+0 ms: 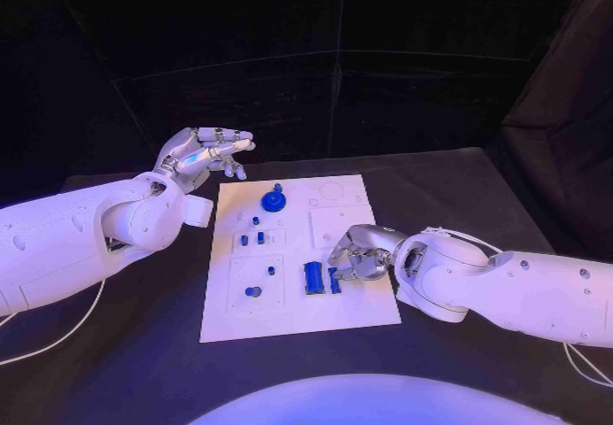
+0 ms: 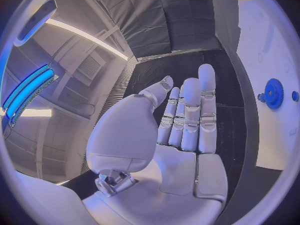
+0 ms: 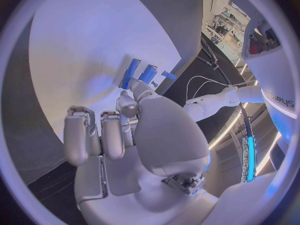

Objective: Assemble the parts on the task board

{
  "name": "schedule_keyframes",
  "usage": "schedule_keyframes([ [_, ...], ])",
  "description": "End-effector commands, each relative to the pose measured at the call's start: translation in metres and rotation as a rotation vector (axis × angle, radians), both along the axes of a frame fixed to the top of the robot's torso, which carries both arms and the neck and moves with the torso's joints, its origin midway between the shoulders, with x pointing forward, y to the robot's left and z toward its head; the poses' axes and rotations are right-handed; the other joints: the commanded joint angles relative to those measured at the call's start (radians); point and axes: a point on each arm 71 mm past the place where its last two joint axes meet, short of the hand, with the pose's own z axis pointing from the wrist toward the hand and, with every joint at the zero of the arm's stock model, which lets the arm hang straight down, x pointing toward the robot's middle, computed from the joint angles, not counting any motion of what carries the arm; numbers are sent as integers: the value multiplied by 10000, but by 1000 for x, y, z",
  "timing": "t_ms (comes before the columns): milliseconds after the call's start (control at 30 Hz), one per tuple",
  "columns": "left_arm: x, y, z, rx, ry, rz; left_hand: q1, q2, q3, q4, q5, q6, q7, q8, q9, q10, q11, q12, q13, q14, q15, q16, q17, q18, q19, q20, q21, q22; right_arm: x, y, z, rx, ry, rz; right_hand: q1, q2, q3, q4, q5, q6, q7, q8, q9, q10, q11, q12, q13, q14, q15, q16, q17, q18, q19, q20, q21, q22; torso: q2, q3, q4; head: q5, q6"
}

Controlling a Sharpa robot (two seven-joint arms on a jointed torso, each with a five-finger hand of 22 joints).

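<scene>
The white task board lies in the middle of the table. A blue gear stands near its far edge, with several small blue pieces nearer along the left half. Two upright blue blocks stand near the middle. My right hand rests over the board's right side with its fingers curled, its thumb and a fingertip close to the right-hand block; the right wrist view shows that block just beyond the fingertips. My left hand hovers off the board's far left corner, holding nothing, its fingers stretched out.
The black table surrounds the board. In the left wrist view the gear stands on the board beside my left hand. A white cable trails under the left arm.
</scene>
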Motion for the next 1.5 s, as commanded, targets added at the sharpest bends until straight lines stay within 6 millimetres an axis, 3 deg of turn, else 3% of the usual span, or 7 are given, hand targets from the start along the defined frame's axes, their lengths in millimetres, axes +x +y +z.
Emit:
schedule_keyframes([
  [33, 0, 0, 1, -41, -48, 19, 62, 44, -17, -14, 54, -90, -14, 40, -1, -69, 28, 53, -3, -64, -20, 33, -17, 143, 25, 28, -34, -13, 3, -1, 3, 137, -477, -221, -19, -101, 62, -14, -336, -327, -15, -21, -128, -23, 8, 33, -7, 681, 39, -53, 801, -65, 240, 77, -29, 1054, 4, -5, 8, -7, 9],
  [267, 0, 0, 1, -41, -37, 8, 62, 44, -17, -14, 54, -90, -14, 40, -1, -69, 28, 53, -3, -64, -20, 33, -17, 143, 25, 28, -34, -13, 6, -1, 2, 87, -579, -230, -37, -154, 113, -76, -1017, -430, -32, 50, -256, -37, -2, 81, 0, 679, 31, -54, 800, -63, 235, 75, -34, 1051, 0, 2, 11, 12, 8],
  [567, 0, 0, 1, -42, -18, -12, 62, 44, -17, -14, 54, -90, -14, 40, -1, -69, 28, 53, -3, -64, -20, 33, -17, 143, 25, 28, -34, -13, 4, 1, -5, -57, -427, -138, -136, -151, 111, -100, -1446, 260, 4, 387, -228, -25, 28, 194, 45, 680, 58, -52, 803, -65, 238, 98, -29, 1061, 5, 7, 6, 35, -29],
  [967, 1, 0, 1, -42, -13, -18, 62, 44, -17, -14, 54, -90, -14, 40, -1, -69, 28, 53, -3, -64, -20, 33, -17, 143, 25, 28, -34, -13, 3, 2, -12, -413, -461, -319, -187, -95, 110, -133, -1460, 1532, -441, 1227, -12, 51, -319, 357, 130, 684, -208, -46, 820, -67, 256, -112, -12, 1089, 7, 7, 0, 55, -82],
  [1167, 1, 0, 1, -40, -12, -15, 62, 44, -17, -14, 54, -90, -14, 40, -1, -69, 28, 53, -3, -64, -20, 33, -17, 143, 25, 28, -34, -13, 4, -1, -7, 148, -998, -556, -304, -140, 46, -82, -1485, 1445, -426, 1226, -28, 76, -319, 377, 139, 683, -228, -52, 813, -68, 256, -149, -16, 1086, -9, 5, -15, 49, -63],
  [1333, 1, 0, 1, -44, -19, -22, 62, 44, -17, -14, 54, -90, -14, 40, -1, -69, 28, 53, -3, -64, -20, 33, -17, 143, 25, 28, -34, -13, 6, -6, -2, 1691, -1196, -811, -685, -274, -203, 140, -1325, 673, -204, 901, -204, -14, -151, 211, 6, 656, -120, -133, 689, -36, 179, -111, -128, 931, -23, 3, -7, 17, 6],
  [1500, 2, 0, 1, -38, -38, -1, 87, 55, -27, -28, 52, -97, -5, 45, -2, -76, 34, 69, -4, -64, -19, 42, -28, 141, 36, 26, -36, -19, 10, -14, 0, 3106, -881, -1147, -809, -365, -449, 236, -1292, 313, -116, 808, -279, -238, -56, -89, -220, 569, -32, -365, 347, 44, 4, -30, -373, 604, -68, -10, -17, 16, 116],
])
